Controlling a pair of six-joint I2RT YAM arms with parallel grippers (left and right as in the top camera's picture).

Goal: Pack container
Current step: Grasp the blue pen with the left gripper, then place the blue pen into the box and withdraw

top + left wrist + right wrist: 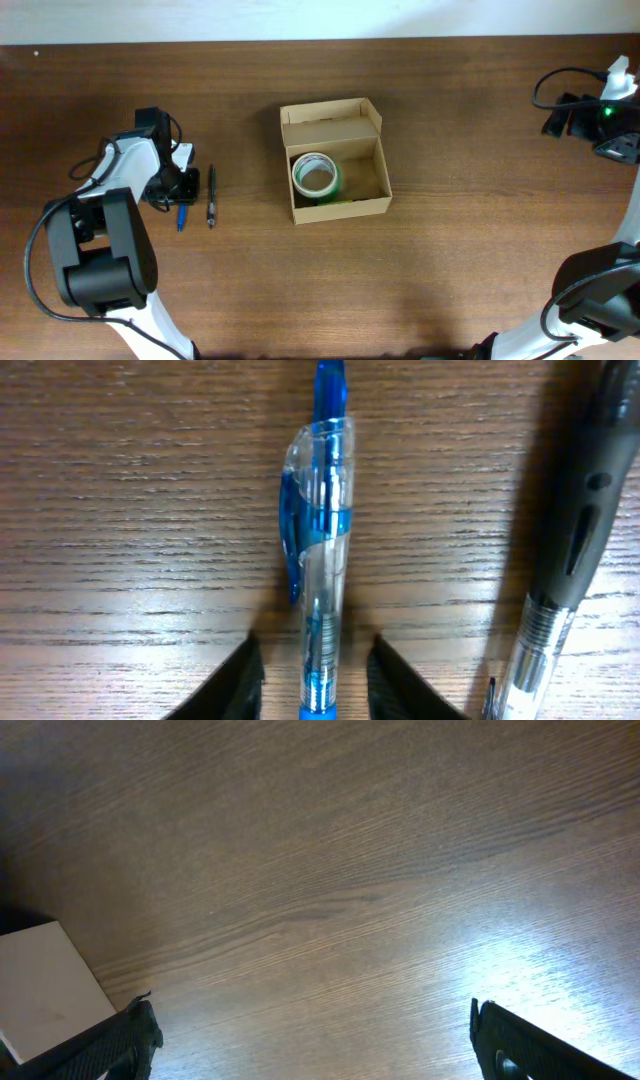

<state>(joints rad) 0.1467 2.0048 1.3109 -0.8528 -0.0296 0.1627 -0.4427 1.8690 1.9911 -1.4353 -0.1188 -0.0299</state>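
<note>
Between the spread jaws of your left gripper lies a blue pen of clear plastic, a gap on either side and its lower end cut off. A black pen lies just beside it on the grained wooden table. Your right gripper hangs wide open over the wood, and a flat white shape is cropped at the corner; you cannot tell what it is. Mid-table sits the container, tan cardboard with its flap lid open, holding a green-and-white tape roll.
</note>
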